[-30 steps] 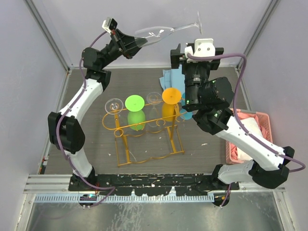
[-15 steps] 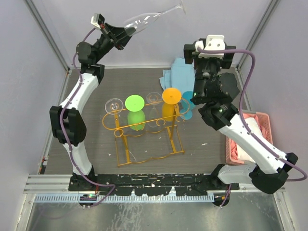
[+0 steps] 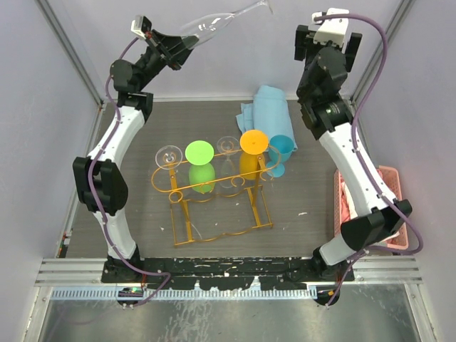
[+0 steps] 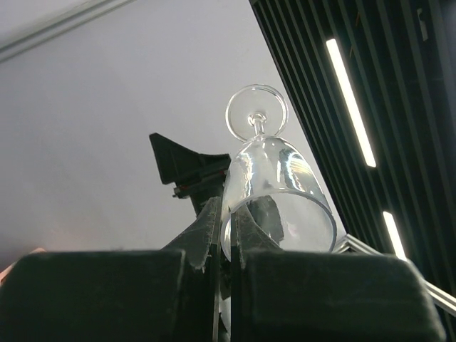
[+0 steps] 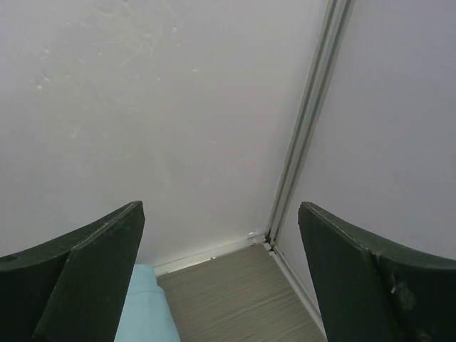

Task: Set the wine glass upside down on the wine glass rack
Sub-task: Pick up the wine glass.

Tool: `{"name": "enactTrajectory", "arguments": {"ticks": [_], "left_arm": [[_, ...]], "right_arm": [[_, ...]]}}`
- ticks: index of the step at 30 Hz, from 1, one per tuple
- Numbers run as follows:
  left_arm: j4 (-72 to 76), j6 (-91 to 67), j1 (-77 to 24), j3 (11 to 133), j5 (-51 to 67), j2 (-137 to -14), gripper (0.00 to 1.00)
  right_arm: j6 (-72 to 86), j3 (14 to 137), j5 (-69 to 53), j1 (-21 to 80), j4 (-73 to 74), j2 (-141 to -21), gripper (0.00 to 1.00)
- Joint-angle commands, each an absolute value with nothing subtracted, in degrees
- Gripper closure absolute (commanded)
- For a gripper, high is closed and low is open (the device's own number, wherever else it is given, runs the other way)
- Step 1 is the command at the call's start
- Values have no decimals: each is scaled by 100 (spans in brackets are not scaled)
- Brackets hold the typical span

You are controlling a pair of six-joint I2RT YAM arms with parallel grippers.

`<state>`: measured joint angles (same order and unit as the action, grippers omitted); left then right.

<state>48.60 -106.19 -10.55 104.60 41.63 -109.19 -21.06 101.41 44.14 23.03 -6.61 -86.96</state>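
Four glasses already hang foot-up on the wine glass rack in the middle of the table: a clear glass at the left end, then a green glass, a second clear glass and an orange glass towards the right. A blue glass sits just beside the rack's right end; I cannot tell whether it hangs from the rail or stands on the table. The wine glass of this task is not on the rack. It is high in the air at the far left, well apart from the rack, tilted with its foot pointing up and to the right. The left gripper pinches the wall of the bowl at the rim, one finger inside and one outside, closed down onto the glass. The right gripper is raised at the far right, fingers spread wide with nothing between them. I judge the pick-up done and the whole placing left: the glass must come down and nearer, hang bowl-down, and its stem slide into a free slot so that the foot rests on the rail. Which slot is free is hard to read from above.
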Motion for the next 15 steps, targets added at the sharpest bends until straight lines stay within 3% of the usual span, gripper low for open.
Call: {"name": "enactTrajectory", "arguments": {"ticks": [1, 10, 15], "left_arm": [[5199, -10727, -1081, 10613, 4070, -10696, 100], [5354, -10740, -1114, 10301, 4132, -10534, 100], [5691, -10898, -1125, 10075, 4140, -10497, 100]], "right_arm": [[-582, 10953, 3516, 1629, 326, -8841, 5], [1254, 10991, 1726, 736, 1093, -8773, 5], [2509, 10615, -540, 216, 1087, -8474, 6]]}}
